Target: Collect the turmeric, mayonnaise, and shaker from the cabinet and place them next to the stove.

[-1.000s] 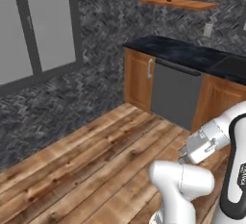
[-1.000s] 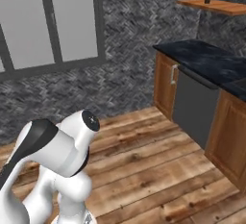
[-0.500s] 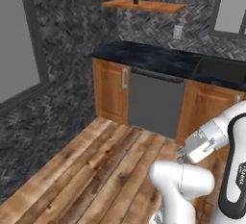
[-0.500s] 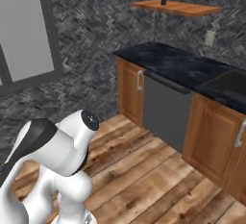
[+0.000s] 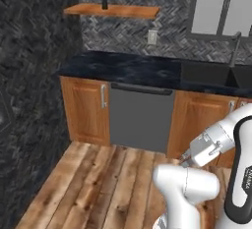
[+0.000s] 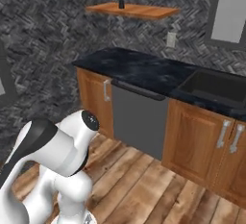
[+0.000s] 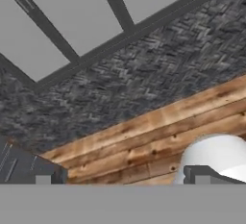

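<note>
Overhead, shaker (image 5: 105, 3) on shelf (image 5: 112, 10) — black counter (image 5: 128, 68) beneath.

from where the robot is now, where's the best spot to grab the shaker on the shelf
Probably around the body of the shaker, coming level from the room side. It stands upright near the left end of the shelf, wall behind it and open space in front; the top looks narrower, so grip low.
</note>
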Robot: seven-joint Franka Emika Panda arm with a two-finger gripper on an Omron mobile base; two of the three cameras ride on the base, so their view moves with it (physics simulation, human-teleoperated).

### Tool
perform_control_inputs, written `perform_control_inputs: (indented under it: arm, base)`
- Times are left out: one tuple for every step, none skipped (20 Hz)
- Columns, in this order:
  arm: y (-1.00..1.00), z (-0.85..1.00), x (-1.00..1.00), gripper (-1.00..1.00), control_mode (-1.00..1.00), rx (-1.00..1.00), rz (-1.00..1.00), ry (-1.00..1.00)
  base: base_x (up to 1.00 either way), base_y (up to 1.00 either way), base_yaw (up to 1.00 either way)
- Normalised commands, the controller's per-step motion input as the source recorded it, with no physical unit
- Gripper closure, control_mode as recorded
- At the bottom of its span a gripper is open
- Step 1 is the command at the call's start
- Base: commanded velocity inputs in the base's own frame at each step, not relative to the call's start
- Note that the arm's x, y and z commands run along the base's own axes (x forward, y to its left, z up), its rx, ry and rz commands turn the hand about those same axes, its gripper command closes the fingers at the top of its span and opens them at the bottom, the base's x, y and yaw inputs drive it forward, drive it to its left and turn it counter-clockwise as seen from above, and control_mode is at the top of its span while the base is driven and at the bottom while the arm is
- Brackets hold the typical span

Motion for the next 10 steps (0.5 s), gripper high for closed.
perform_control_inputs:
  arm:
    - [0.0, 0.0, 0.0, -1.0, 1.0, 0.0, 0.0, 0.0]
    - [0.0, 0.0, 0.0, -1.0, 1.0, 0.0, 0.0, 0.0]
    - [0.0, 0.0, 0.0, -1.0, 1.0, 0.0, 0.0, 0.0]
    - [0.0, 0.0, 0.0, -1.0, 1.0, 0.0, 0.0, 0.0]
    - [0.0, 0.0, 0.0, -1.0, 1.0, 0.0, 0.0, 0.0]
    - [0.0, 0.0, 0.0, -1.0, 1.0, 0.0, 0.0, 0.0]
    - [0.0, 0.0, 0.0, -1.0, 1.0, 0.0, 0.0, 0.0]
    - [0.0, 0.0, 0.0, -1.0, 1.0, 0.0, 0.0, 0.0]
    - [0.0, 0.0, 0.0, -1.0, 1.0, 0.0, 0.0, 0.0]
    - [0.0, 0.0, 0.0, -1.0, 1.0, 0.0, 0.0, 0.0]
  base:
    - [0.93, 0.59, -0.44]
    - [0.95, 0.63, -0.43]
    - [0.98, 0.68, -0.42]
    - [1.0, 0.7, -0.41]
    - [1.0, 0.7, -0.41]
    - [1.0, 0.7, -0.4]
    - [1.0, 0.65, -0.4]
    - [1.0, 0.65, -0.4]
    - [1.0, 0.61, -0.4]
    - [1.0, 0.56, -0.39]
